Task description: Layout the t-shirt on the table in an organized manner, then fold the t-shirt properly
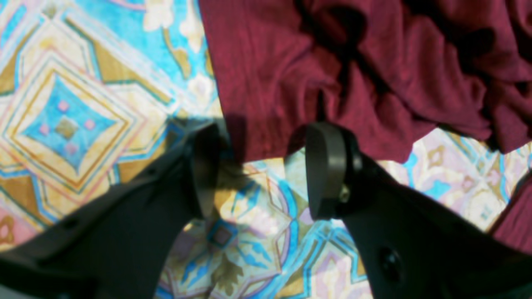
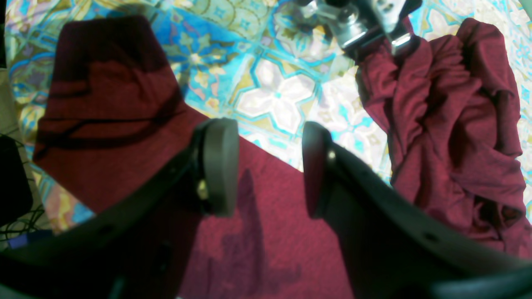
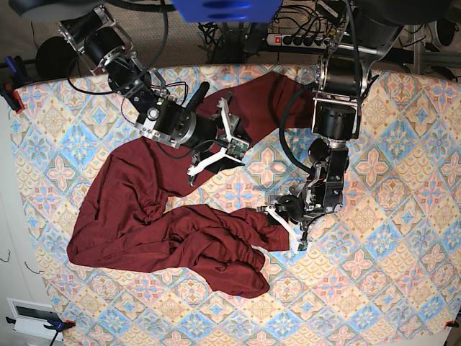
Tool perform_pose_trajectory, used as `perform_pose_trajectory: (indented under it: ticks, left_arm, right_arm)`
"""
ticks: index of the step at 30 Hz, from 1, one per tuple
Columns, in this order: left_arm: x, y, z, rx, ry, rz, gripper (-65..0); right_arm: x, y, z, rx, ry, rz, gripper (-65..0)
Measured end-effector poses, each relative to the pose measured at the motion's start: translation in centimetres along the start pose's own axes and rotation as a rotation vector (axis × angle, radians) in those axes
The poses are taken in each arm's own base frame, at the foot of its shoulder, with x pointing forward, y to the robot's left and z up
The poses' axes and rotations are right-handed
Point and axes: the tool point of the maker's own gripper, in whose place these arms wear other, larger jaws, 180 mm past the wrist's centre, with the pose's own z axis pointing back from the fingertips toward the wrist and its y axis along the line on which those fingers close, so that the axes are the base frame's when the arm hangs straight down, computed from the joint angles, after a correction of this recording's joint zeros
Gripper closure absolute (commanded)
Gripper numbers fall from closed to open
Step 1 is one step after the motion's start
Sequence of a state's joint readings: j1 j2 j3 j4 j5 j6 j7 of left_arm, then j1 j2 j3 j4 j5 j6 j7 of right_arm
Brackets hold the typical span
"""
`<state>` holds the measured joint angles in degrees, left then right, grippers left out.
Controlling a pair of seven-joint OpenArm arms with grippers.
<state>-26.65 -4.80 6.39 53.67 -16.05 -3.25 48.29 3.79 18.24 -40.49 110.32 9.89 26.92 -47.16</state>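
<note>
matt knit t-shirt [image 3: 144, 216], printed cloth table [image 3: 389, 288]

The t-shirt [image 3: 173, 231] lies crumpled on the table [image 3: 389, 288].

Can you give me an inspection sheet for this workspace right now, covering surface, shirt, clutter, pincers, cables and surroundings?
Surface: table under a pastel diamond-tile cloth, well lit.
Job's things: shirt, maroon, crumpled and bunched, not laid flat; one part stretches toward the far edge.
Clutter: nothing seen on the cloth besides the shirt.
Pincers: left pincer open, at the shirt's edge, holding nothing; right pincer open above flat fabric, holding nothing.
Cables: black cables run along both arms; more tangle behind the table.
Surroundings: power strip beyond the far edge; clamps at the table's corners.
</note>
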Motion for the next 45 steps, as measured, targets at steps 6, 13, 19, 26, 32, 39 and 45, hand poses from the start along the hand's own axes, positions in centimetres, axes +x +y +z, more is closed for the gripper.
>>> perform_pose_trajectory:
  ticks: [6, 13, 19, 26, 32, 39, 45]
  left_arm:
    - [0.1, 0.3, 0.1, 0.004, -0.005, 0.009, -32.4]
    - [0.9, 2.5, 0.5, 0.031, -0.045, 0.088, -32.3]
    - [1.0, 2.2, 0.5, 0.025, -0.050, 0.097, -32.7]
    - [1.0, -0.1, -1.5, -0.013, -0.010, 0.127, -30.6]
    - [0.4, -1.4, -1.6, -0.089, -0.002, 0.094, 0.0]
    - [0.2, 0.3, 3.4, -0.073, -0.023, -0.008, 0.0]
    - [1.8, 3.0, 12.5, -0.029, -0.175, -0.138, 0.0]
  right_arm:
    - [0.0, 0.0, 0.0, 0.000, 0.000, 0.000, -24.0]
    - [0.0, 0.0, 0.0, 0.000, 0.000, 0.000, -24.0]
    - [0.0, 0.0, 0.0, 0.000, 0.000, 0.000, -24.0]
    - [-0.1, 0.1, 0.0, 0.002, 0.001, -0.002, -24.0]
    - [-0.1, 0.1, 0.0, 0.001, 0.001, -0.002, -23.9]
    - [-0.1, -0.1, 0.0, -0.004, 0.003, 0.002, -23.9]
    - [0.1, -0.3, 0.0, -0.008, -0.002, 0.004, -23.9]
